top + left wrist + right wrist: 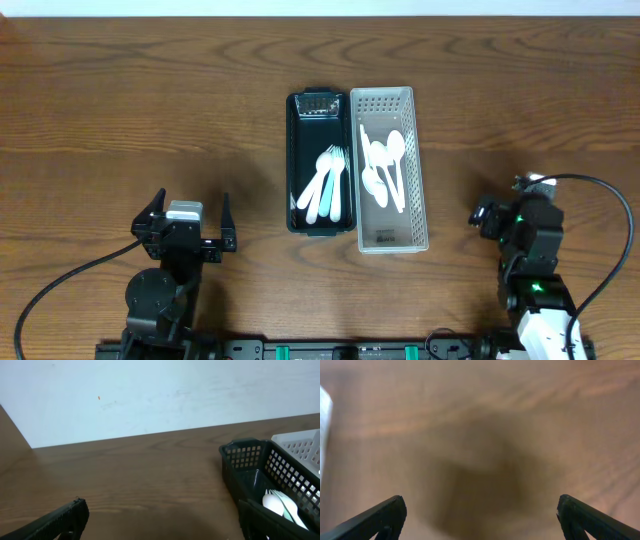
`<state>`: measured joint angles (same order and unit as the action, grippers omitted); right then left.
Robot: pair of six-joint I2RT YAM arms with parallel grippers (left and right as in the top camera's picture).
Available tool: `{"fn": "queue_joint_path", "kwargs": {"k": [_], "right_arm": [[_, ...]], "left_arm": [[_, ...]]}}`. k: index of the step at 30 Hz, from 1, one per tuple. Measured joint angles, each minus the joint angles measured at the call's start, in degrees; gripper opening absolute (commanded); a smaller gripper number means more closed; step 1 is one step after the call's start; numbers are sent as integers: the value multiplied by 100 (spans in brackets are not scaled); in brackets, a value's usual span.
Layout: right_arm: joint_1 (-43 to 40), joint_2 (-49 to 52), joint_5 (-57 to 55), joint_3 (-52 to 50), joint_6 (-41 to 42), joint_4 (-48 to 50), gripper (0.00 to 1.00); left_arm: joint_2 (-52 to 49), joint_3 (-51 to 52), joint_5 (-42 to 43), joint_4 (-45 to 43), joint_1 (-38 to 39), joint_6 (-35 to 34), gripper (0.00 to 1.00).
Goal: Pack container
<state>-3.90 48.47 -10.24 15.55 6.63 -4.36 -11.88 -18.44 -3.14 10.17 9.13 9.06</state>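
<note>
A black basket stands at the table's middle and holds several white and pale blue plastic forks and spoons. A white basket stands against its right side and holds white plastic spoons. My left gripper is open and empty at the front left, well left of the baskets. In the left wrist view the black basket and white basket show at the right. My right gripper is open and empty at the front right, over bare wood.
The brown wooden table runs all around the baskets. A pale wall stands behind the table's far edge. Cables run from both grippers' wrists out beside the arms.
</note>
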Motion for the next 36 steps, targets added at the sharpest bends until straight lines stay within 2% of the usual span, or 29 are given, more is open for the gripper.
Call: {"fn": "queue_joint_path", "kwargs": {"k": [8,16,21,28,32,36], "right_arm": [[2,0,17,-31,-17,-1115,99],[2,-188,15,-35,-20,-1716,99],[55,-1054,13,-42,-22,-2135,99],[417,-2900,4,-42,-42,-2549,99],[667,-3803,-35,-61,-81,-2299,99],[857,-4323,-81,-376,-170,-1110,99]], "left_arm": [[0,0,0,4,0,2,98],[0,0,0,7,0,0,98],[0,0,0,9,0,0,98],[2,0,0,9,0,0,98],[0,0,0,11,0,2,98],[2,0,0,11,0,0,98]]}}
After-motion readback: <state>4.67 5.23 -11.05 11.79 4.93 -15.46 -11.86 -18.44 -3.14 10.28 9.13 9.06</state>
